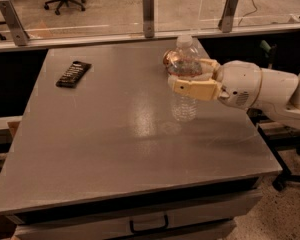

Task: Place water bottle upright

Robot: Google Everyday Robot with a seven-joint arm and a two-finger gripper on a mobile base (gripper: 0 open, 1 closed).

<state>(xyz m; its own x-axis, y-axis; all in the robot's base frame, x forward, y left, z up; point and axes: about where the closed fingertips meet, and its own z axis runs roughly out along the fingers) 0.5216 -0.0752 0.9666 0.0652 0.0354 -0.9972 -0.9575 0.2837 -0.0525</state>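
Observation:
The water bottle [184, 106] is clear ribbed plastic with a white cap, and it stands upright at the right middle of the grey table [105, 144]. Its base is at or just above the tabletop; I cannot tell whether it touches. My gripper [188, 77] reaches in from the right and is shut on the bottle's upper body. One tan finger [195, 89] lies across the front and the other passes behind. The white arm [270, 89] extends off the right edge.
A gold can [166, 59] shows partly behind the bottle. A black remote-like object [73, 74] lies at the table's back left. A glass barrier with metal posts [148, 14] runs along the far edge. A drawer handle [149, 224] is below the front edge.

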